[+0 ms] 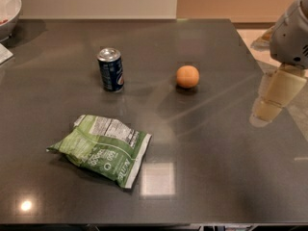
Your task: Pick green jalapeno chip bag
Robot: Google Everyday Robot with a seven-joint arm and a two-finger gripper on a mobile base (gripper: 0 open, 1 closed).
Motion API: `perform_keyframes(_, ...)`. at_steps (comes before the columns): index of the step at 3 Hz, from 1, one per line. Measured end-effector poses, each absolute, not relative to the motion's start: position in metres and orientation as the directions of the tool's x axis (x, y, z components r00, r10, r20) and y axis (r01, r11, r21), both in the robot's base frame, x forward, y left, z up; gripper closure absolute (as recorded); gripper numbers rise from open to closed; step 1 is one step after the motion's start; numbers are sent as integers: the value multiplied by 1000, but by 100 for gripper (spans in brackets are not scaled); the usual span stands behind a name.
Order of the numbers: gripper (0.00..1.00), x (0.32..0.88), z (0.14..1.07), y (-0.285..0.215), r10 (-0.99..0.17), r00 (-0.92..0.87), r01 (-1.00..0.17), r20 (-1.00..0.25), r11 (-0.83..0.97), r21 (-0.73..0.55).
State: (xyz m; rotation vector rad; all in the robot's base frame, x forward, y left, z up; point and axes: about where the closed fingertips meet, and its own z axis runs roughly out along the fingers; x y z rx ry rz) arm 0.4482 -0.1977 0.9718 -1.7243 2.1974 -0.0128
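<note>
Green jalapeno chip bag lies flat on the dark table at near left, white label panel facing up. Nothing touches it. The soda can stands upright farther back, apart from the bag. The orange fruit sits to the right of the can, well apart from the bag. The gripper hangs at the right edge of the table, tips angled down and to the left. It is well apart from the bag and appears clear of the surface. Step in hand, by judgement: approach; the grasp is not yet begun. To do it well, bring the gripper leftward and nearer across the bare table, passing on the near side of the fruit and the can. Then descend over the puffy middle of the bag and close across its narrower span, so that the crinkly film bunches rather than slips. The gripper is fully open. It holds nothing and touches nothing.
</note>
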Motion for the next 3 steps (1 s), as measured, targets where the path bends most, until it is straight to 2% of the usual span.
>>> perform_keyframes(3, 0, 462, 929, -68, -919, -54, -988, -391, 106, -113)
